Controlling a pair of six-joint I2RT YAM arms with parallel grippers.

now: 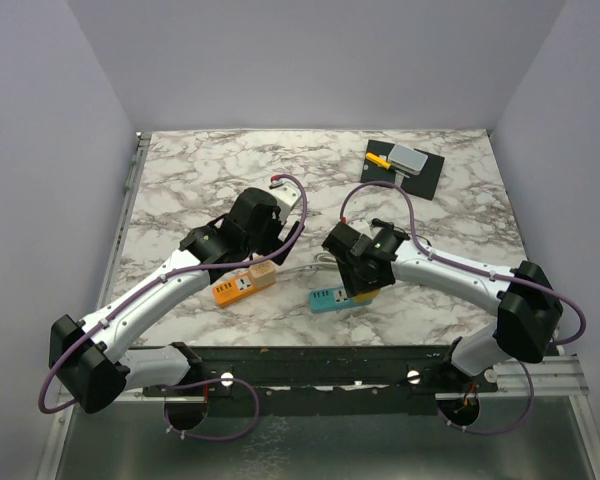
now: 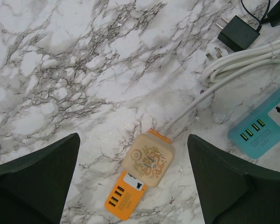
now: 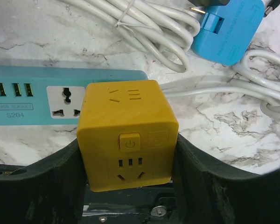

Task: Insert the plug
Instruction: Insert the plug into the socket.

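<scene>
Plug cube [image 3: 128, 140] of yellow plastic, seemingly light, rigid and smooth (so perhaps slippery), is clamped by its flat opposite sides in the right gripper [image 3: 128, 170] over the teal power strip [image 3: 32, 100], near-centre on the table; the left gripper [image 2: 134, 168] hangs spread wide.

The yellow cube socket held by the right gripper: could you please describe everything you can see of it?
The yellow cube socket is a mustard, matte, plastic-looking block with rounded edges. Its near face carries a square power button, a faint embossed square and socket slots; the upper face has more slots. The right gripper clamps its left and right sides, holding it slightly tilted over the teal power strip. Whether they touch is unclear.
</scene>
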